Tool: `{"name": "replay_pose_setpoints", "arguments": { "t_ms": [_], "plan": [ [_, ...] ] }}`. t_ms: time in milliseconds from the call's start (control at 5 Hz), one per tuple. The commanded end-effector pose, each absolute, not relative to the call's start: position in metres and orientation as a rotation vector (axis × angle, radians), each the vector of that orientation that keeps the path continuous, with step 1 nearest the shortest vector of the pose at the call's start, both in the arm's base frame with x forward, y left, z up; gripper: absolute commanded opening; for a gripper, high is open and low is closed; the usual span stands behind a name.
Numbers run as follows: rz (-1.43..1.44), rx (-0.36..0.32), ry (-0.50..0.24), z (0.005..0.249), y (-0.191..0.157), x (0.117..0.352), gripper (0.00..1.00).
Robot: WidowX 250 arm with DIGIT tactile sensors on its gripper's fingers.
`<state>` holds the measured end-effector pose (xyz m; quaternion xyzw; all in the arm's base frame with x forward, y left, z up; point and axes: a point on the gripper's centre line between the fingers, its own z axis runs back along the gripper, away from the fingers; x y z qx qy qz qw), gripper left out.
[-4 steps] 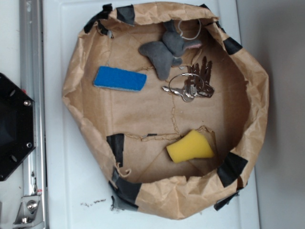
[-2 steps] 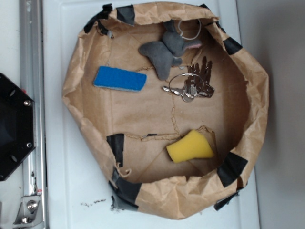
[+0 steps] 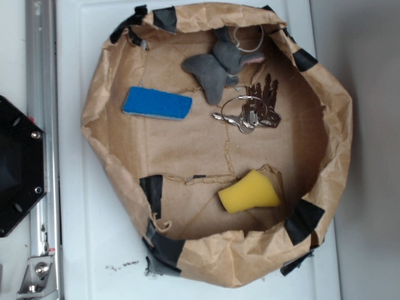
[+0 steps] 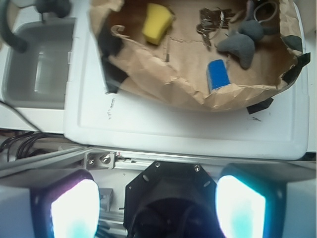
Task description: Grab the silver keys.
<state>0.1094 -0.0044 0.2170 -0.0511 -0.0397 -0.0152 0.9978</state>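
Glowing pale fingers (image 4: 74, 210) of your gripper (image 4: 156, 208) stand wide apart with nothing between them, hanging over the black base (image 4: 168, 196), well short of the paper bag (image 4: 163, 74). That crumpled brown bag (image 3: 187, 162) sits on the white surface (image 3: 81, 250). Inside it, nearest the gripper's side, lies the blue sponge (image 3: 156, 104); the grey plush toy (image 3: 215, 67) is just beside the silver keys (image 3: 250, 111), which rest flat on the bag floor. Your yellow sponge (image 3: 249, 192) lies apart from the keys, near the bag's opposite wall.
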Motion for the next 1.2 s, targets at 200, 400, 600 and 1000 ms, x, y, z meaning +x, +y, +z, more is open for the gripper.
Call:
{"name": "replay_pose_setpoints", "arguments": {
  "t_ms": [200,400,600,1000],
  "plan": [
    [0.053,-0.121,-0.029,0.215,-0.005,0.178,1.0],
    [0.067,-0.098,-0.007,0.203,-0.003,0.208,1.0],
    [0.065,-0.051,0.006,0.174,0.006,0.224,1.0],
    [-0.022,-0.081,-0.026,0.128,0.025,0.221,1.0]
  ]
}}
